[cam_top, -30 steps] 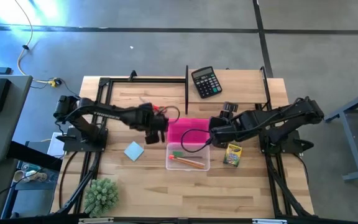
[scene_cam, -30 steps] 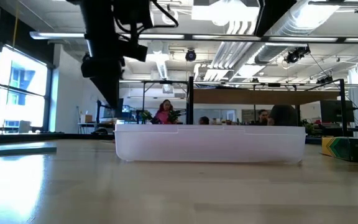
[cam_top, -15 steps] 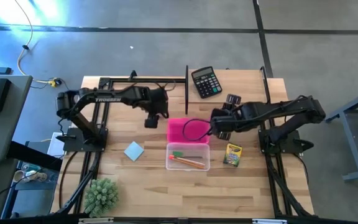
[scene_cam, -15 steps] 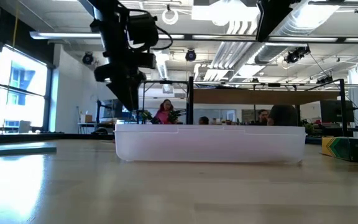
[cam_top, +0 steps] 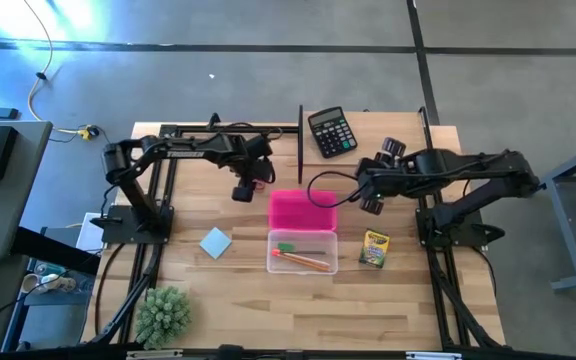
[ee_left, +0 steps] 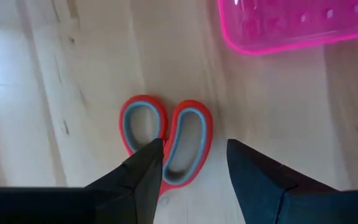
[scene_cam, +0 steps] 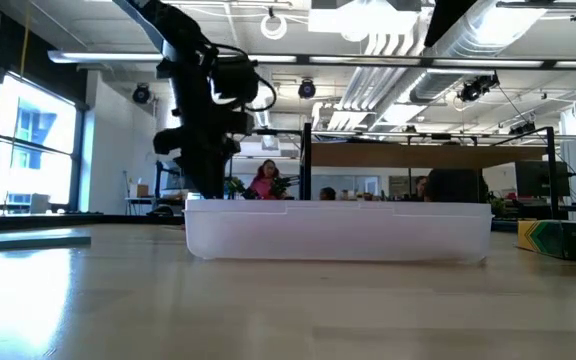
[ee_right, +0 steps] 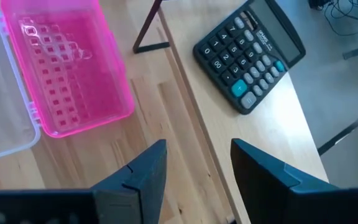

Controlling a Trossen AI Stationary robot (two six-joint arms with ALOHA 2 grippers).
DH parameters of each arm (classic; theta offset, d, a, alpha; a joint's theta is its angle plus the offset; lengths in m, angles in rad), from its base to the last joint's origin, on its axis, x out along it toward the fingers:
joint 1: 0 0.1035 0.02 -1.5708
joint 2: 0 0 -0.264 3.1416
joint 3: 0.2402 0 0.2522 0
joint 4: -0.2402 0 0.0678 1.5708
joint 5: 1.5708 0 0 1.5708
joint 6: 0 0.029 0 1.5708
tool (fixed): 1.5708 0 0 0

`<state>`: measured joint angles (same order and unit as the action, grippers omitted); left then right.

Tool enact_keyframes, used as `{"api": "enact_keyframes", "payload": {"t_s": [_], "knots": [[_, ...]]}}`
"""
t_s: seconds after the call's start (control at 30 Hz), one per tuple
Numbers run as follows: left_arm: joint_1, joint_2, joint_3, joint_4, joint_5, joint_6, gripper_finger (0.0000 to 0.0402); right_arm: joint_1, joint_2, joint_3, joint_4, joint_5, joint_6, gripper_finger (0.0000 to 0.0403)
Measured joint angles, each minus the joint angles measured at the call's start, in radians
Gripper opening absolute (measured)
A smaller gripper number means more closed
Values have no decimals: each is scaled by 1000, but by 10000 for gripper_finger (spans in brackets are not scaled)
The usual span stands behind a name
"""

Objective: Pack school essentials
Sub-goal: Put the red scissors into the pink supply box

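Pale wooden plank table (cam_top: 218, 290) on a grey concrete floor, with an open office hall and a few seated people behind in the low view. Left gripper (ee_left: 191, 163) hanging above the red-handled scissors (ee_left: 166, 140), fingers apart, one tip perhaps touching a handle loop. Right gripper (ee_right: 194, 163) spread and empty, over bare wood between the pink lid (ee_right: 67, 71) and the black calculator (ee_right: 248, 53). Orange pencils (cam_top: 303, 262) and small green eraser (cam_top: 285, 247) lying in the clear plastic case (cam_top: 303, 270). Light-blue square notepad (cam_top: 215, 242) and yellow-green crayon box (cam_top: 374, 248) on the table beside it.
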<state>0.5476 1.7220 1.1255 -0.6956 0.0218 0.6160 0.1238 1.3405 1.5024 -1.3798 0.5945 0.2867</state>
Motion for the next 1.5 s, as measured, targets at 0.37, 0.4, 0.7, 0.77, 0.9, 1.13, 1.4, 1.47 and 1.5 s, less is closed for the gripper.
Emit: {"api": "enact_keyframes", "payload": {"t_s": [0.37, 0.4, 0.7, 0.77, 0.9, 1.13, 1.4, 1.47, 1.5], "knots": [[16, 56, 0, 41, -16, 12, 145, 0, -11, 0, -3, 0, 3, 170], [16, 56, 0, 51, -16, 21, 145, 0, -11, 0, -2, 0, 3, 170], [20, 91, 0, 68, -15, 64, 145, 0, -11, 0, -1, 0, 19, 170], [24, 106, 0, 66, -15, 60, 145, 0, -11, 0, -1, 0, 19, 169], [29, 136, 0, 71, -37, 53, 145, 0, -11, 0, -1, 0, 19, 169], [29, 163, 2, 76, -41, 67, 145, 0, -11, 0, 0, 0, 19, 169], [30, 202, 7, 69, -11, 77, 135, 0, -11, 0, 0, 0, 19, 169], [30, 204, 7, 68, -7, 77, 123, 0, -11, 0, 0, 0, 19, 169], [30, 204, 7, 67, -7, 77, 116, 0, -11, 0, 0, 0, 19, 169]]}}
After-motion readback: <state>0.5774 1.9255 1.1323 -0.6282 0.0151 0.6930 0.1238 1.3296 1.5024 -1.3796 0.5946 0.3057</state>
